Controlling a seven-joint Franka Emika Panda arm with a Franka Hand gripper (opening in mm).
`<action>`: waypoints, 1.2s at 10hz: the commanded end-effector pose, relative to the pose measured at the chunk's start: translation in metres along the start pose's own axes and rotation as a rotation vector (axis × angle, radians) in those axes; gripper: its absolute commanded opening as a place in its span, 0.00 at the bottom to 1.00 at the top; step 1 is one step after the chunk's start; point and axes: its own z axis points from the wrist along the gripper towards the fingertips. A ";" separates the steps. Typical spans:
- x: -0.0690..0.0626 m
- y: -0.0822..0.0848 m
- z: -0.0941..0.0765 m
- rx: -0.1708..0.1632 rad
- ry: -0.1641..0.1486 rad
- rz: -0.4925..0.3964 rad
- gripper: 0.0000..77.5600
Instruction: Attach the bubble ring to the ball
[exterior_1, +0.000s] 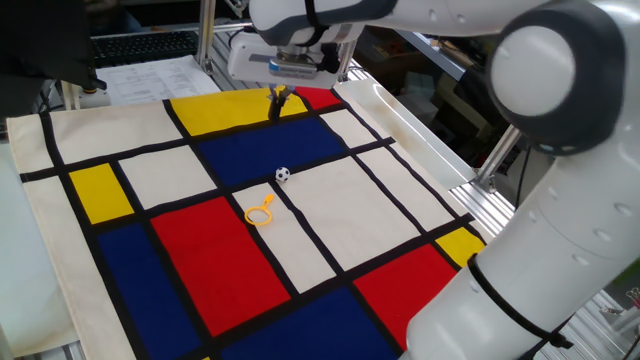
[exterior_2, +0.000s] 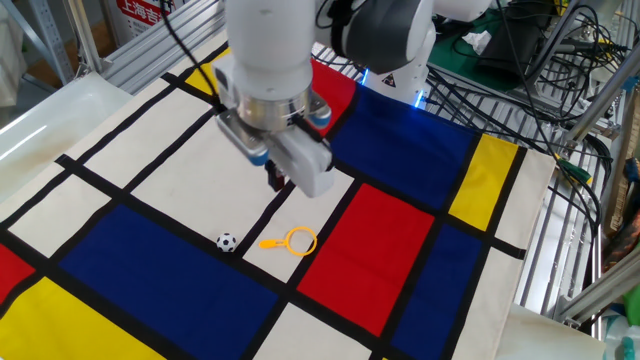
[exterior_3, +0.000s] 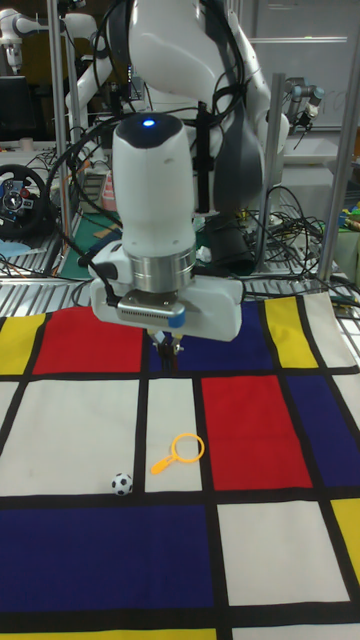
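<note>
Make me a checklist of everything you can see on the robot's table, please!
Surface: table cloth with red, blue, yellow and white blocks, lying flat.
Job's things: bubble ring and ball lie side by side, apart, not joined.
Clutter: nothing seen on the cloth.
Grippers: gripper hangs above the cloth, holding nothing; jaws look shut.
Cables: bundle of cables beyond the table edge.
Surroundings: metal frame, papers.

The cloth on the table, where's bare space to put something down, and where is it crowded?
Most of the cloth is bare: the red and blue panels beyond the bubble ring, and the blue panel below the ball. It is crowded only around ring and ball, with the gripper hanging just above.
</note>
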 end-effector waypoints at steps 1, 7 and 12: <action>-0.006 0.000 0.000 -0.005 -0.013 0.011 0.00; -0.006 0.000 0.000 -0.054 -0.003 0.025 0.00; -0.006 0.000 0.000 -0.066 -0.022 0.095 0.00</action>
